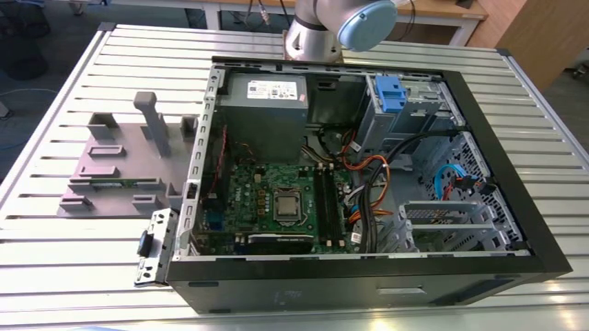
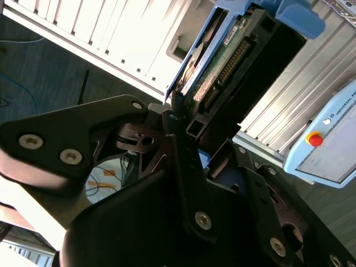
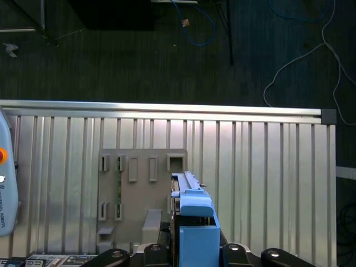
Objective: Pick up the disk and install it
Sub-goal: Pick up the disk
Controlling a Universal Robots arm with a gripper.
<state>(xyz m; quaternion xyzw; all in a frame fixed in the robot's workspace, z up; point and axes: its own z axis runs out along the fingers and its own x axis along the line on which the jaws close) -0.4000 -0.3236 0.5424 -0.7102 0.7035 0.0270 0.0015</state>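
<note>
Two fingers of my black gripper (image 3: 196, 248) are clamping the flat, blue-bracketed silver metal disk (image 3: 197, 214), which is standing edge-on between them and hanging well above the grey plastic stand with upright posts (image 3: 139, 194). I am judging the hold narrow: a slight tilt could be letting it slip or jam.

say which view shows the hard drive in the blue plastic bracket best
Second wrist view: the blue-bracketed hard drive is close, its green circuit board and connector exposed, in the black gripper. First wrist view gives its blue end; exterior view, a blue bracket, maybe another.
</note>
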